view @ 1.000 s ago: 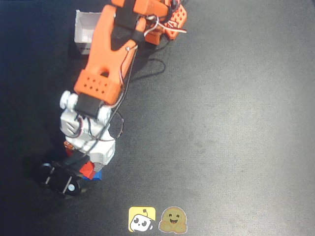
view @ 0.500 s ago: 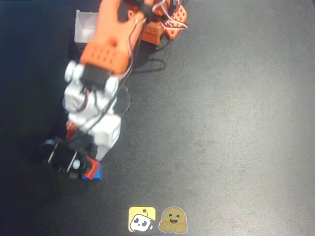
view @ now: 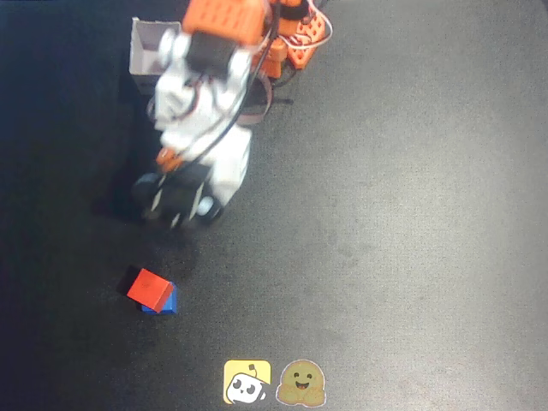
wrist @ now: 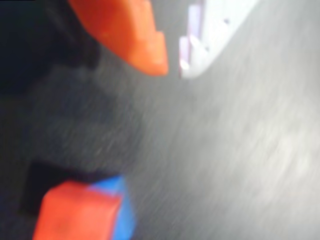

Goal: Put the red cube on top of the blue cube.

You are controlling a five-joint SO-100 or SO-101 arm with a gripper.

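**Red cube resting on blue cube**

Small matte bright-red cube [view: 149, 288] sits askew on the small matte bright-blue cube [view: 169, 303], overhanging, toward the dark table's [view: 411, 214] near-left edge. Hand [wrist: 172, 62] empty, tips slightly parted, well apart from both cubes.

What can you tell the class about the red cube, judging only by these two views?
The red cube is a small, plain, matte bright-red block. It sits on top of the blue cube, turned and offset so that a blue edge shows beside it. In the wrist view it looks blurred. The gripper hangs apart from it; nothing else touches it.
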